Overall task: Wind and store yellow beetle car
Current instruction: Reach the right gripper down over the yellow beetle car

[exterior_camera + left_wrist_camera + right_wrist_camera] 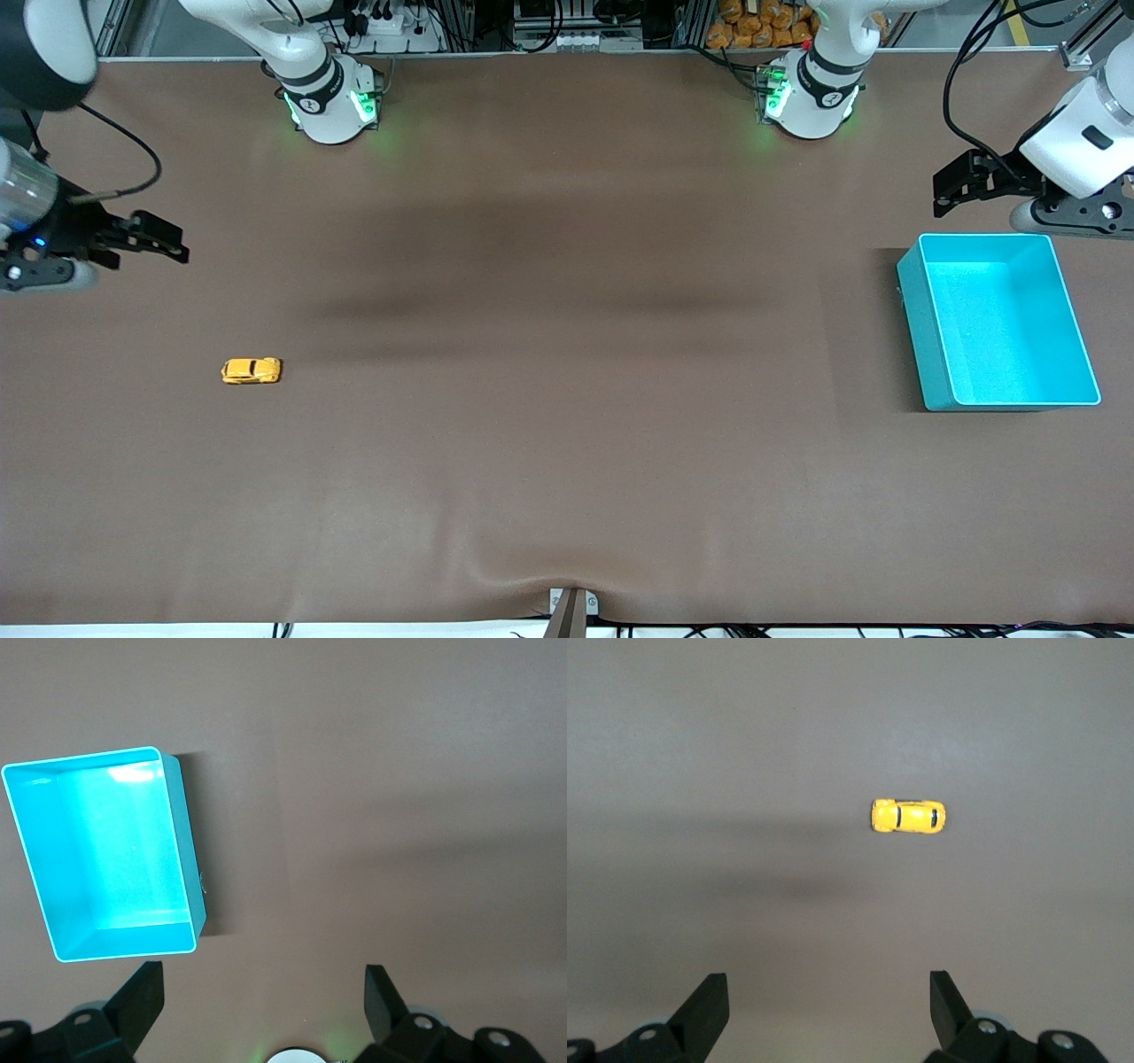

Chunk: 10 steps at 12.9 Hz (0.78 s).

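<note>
1. Brown cloth covers the table (567, 461); cables and frames line the edge where the arm bases stand.
2. On the cloth the car (252, 370) sits on its wheels toward the right arm's end, well apart from the bin (917, 310) at the left arm's end.
3. Its long axis runs along the table's length, from one arm's end toward the other.
4. The right gripper (159, 237) hangs in the air over bare cloth at its end of the table, jaws wide and empty; the right wrist view shows the car (908, 815) ahead of the fingers (704, 1005), not between them.
5. It is clearly the closer gripper, so I judge the pick falls to it: it must travel out over the car and drop, fingers straddling the narrow sides.
6. The left gripper (961, 188) waits, jaws wide and empty, over the cloth just beside the bin (190, 859), which looks empty.
</note>
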Each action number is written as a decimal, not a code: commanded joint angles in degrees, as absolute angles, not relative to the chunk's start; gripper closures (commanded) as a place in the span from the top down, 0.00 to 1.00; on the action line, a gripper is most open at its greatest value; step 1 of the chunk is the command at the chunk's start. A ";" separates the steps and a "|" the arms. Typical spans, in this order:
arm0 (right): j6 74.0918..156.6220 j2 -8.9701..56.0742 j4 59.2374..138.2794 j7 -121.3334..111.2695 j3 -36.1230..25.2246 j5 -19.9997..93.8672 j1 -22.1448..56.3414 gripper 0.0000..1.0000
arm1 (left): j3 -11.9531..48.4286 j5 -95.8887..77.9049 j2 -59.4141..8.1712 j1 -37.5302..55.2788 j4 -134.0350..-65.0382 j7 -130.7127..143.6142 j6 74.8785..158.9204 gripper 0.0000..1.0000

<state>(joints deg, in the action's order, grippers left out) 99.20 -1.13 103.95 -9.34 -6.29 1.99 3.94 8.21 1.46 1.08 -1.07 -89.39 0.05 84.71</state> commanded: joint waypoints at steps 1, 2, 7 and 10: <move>105.10 -2.20 110.73 -17.02 -5.98 1.85 3.16 1.00 | 7.73 1.14 2.02 -0.70 -90.09 0.44 84.29 1.00; 106.25 -1.59 111.79 -21.23 -5.98 1.67 3.43 1.00 | 7.65 1.23 2.02 -0.70 -90.26 0.53 84.29 1.00; 111.78 2.19 113.81 -43.73 -5.98 -4.37 5.01 1.00 | 7.65 1.23 2.11 -0.97 -90.35 0.18 83.67 1.00; 117.92 6.23 114.17 -62.17 -6.06 -6.24 4.40 1.00 | 7.65 1.14 2.11 -0.97 -90.26 0.44 83.76 1.00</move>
